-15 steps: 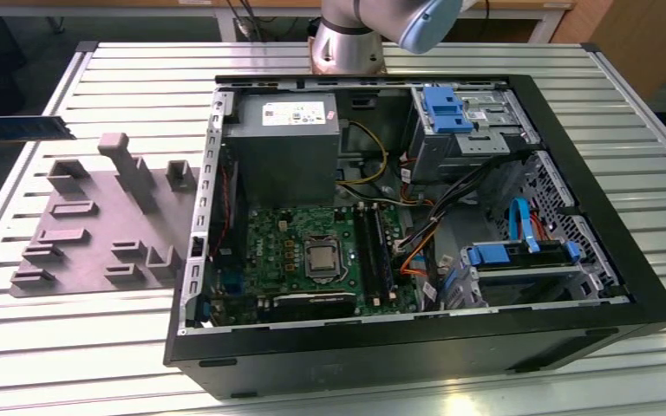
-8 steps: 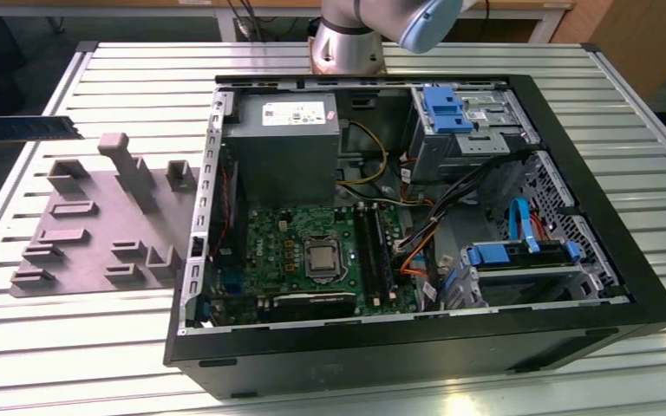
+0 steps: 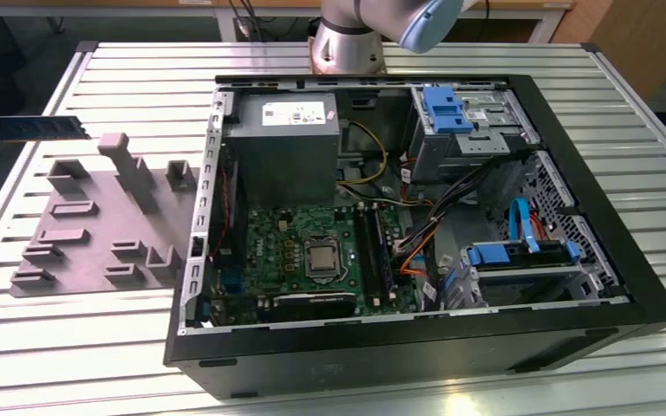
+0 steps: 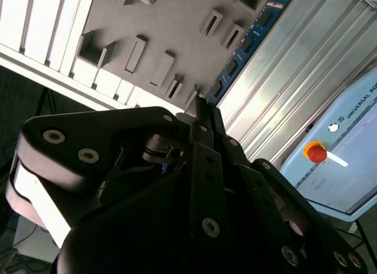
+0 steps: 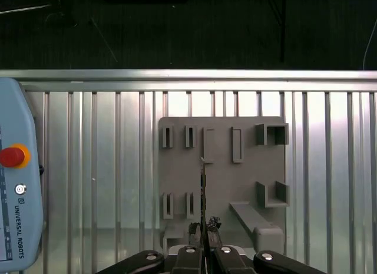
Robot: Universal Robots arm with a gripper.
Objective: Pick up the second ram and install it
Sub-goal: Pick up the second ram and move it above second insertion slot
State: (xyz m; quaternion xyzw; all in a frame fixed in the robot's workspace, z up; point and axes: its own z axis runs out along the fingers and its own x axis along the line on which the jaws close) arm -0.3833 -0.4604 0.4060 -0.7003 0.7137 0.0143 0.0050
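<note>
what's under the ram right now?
In the first wrist view the ram hangs over the grey holder plate on the slatted table. The gripper covers its near end.

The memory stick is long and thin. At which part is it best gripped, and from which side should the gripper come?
Probably around the middle of its length, clamping the two broad flat faces and coming down from above over a long edge. The second ram is a thin board, so only its faces offer flat contact, and a grip from above leaves its lower long edge free. The gripper holds it from above.

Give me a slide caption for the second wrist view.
The fingers grip the ram near the grey holder.
</note>
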